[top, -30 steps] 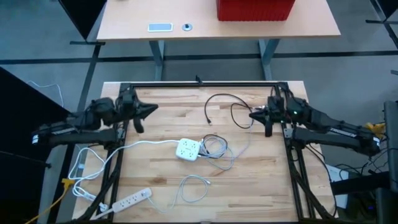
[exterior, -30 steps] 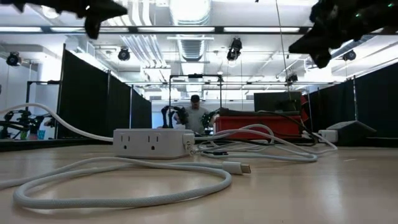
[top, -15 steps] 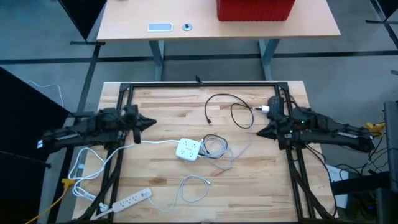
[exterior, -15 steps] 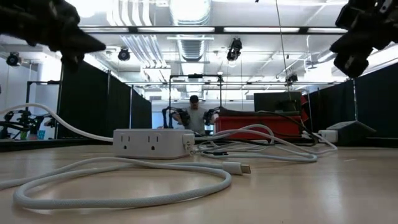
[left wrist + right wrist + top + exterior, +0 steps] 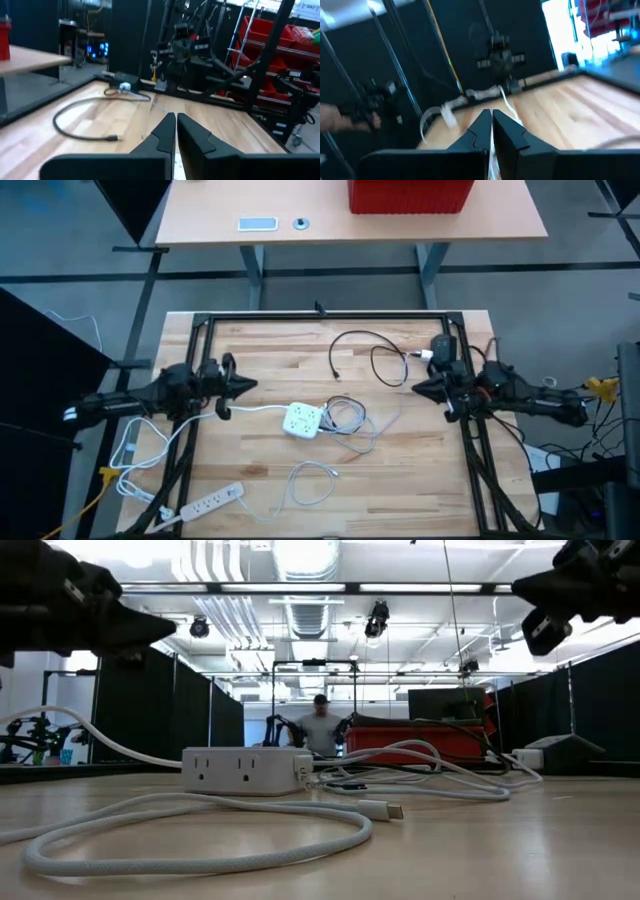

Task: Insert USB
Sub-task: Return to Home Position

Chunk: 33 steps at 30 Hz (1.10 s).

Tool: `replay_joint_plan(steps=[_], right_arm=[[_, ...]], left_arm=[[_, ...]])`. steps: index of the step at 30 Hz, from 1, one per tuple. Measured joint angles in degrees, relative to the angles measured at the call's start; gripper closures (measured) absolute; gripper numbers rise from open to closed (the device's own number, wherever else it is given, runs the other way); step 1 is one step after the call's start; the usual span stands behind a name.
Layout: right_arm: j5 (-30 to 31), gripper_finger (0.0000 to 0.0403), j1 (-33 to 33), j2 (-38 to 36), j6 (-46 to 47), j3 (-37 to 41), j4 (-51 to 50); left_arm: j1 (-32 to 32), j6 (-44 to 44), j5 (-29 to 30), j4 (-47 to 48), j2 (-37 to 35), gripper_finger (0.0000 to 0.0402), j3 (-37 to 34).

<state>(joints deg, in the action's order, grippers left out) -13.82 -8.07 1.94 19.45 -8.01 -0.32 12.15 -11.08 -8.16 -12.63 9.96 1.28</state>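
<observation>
the left claw [image 5: 247,387] is held pressed together at mid-left of the frame, the right claw [image 5: 417,388] likewise at mid-right. the black outlet extension [image 5: 443,346], a white charger adapter [image 5: 426,356] against it, is laid at the bench's [image 5: 410,480] upper right.

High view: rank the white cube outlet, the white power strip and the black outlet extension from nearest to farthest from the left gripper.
From the left gripper:
1. white cube outlet, mid-table, just right of it.
2. white power strip, at the picture's bottom-left corner.
3. black outlet extension, at the table's right edge.
</observation>
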Motion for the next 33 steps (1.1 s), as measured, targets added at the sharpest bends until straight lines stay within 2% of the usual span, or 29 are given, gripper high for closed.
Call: replay_joint_plan(steps=[5,8,11,15,17,21,23,28,33], right_arm=[[2.5,0.0403,2.8,-1.5,2.0,3.2,3.7],[5.8,0.0403,7.7,0.5,2.1,6.0,7.5],[12.4,0.0403,14.2,1.3,-1.1,7.1,9.5],[21.2,0.0403,21.6,-0.7,-8.7,5.5,7.6],[23.2,0.0403,23.5,-2.1,-11.2,2.8,1.1],[21.2,0.0403,24.4,-2.0,-9.9,-4.0,-14.5],[18.8,0.0403,24.5,-2.0,-10.0,-5.9,-16.3],[15.5,0.0403,24.4,-2.0,-13.8,-3.5,-7.0],[11.1,0.0403,24.3,-2.0,-11.0,3.2,3.7]], left_arm=[[0.0,3.0,-0.2,-0.8,-3.4,0.0398,0.0],[-0.1,3.1,-0.4,-0.6,-5.3,0.0398,0.0],[-0.1,4.6,-2.4,-0.9,-7.1,0.0398,0.0],[-0.1,7.2,-5.0,1.8,-9.8,0.0398,0.0],[-0.1,7.1,-5.1,4.4,-10.0,0.0398,0.0],[-0.1,8.0,-6.5,8.2,-10.0,0.0398,0.0],[-0.1,9.5,-8.0,8.6,-10.0,0.0398,0.0],[-0.1,11.6,-13.8,7.6,-10.0,0.0398,0.0],[-0.2,10.2,-19.3,7.6,-10.0,0.0398,0.0]])
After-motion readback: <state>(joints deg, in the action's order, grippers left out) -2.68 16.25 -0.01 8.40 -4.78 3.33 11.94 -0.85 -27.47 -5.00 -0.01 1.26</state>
